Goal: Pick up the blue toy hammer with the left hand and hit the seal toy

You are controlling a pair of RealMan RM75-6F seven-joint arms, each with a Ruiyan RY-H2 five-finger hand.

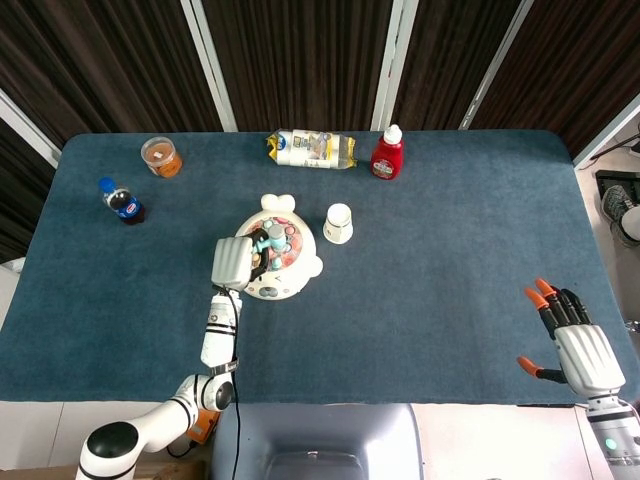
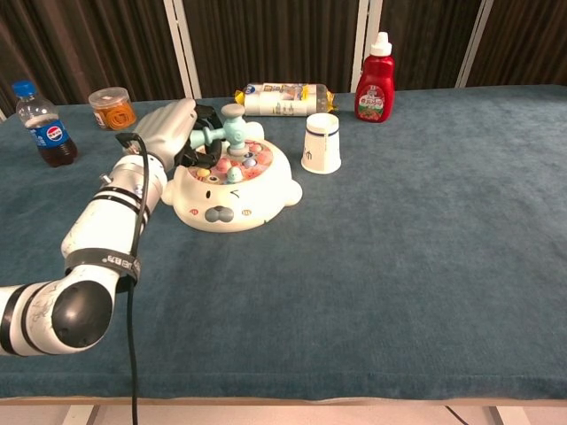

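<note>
On the blue counter (image 2: 425, 266), your left hand (image 2: 168, 128) grips the hammer (image 2: 226, 131), handle running left to right, head directly over the seal (image 2: 232, 188) pegs. Strike straight down. Your right hand (image 1: 580, 345) rests far right, fingers spread, holding nothing.

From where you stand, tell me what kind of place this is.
Probably a robot teleoperation test bench, not a home: a table under blue felt, dark curtains behind, and staged props such as the seal toy, a paper cup and a ketchup bottle.
</note>
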